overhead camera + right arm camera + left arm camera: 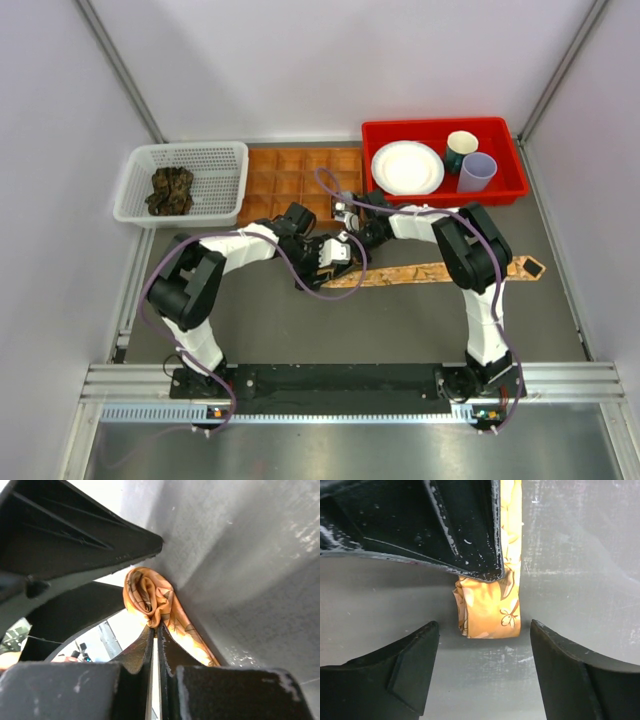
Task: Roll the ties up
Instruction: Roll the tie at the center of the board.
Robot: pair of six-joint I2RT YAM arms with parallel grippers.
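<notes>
A tan-orange tie lies flat across the middle of the table, its left end rolled into a small coil. My right gripper is shut, its tips pinching the coil's bunched fabric. My left gripper stands open just short of the coil, one finger on each side, touching nothing. In the top view both grippers meet at the tie's left end, the left gripper just left of the right gripper. Dark green-brown rolled ties sit in the white basket.
A brown compartment tray lies behind the grippers. At the back right a red bin holds a white plate and two cups. The tie's wide pointed end reaches past the right arm.
</notes>
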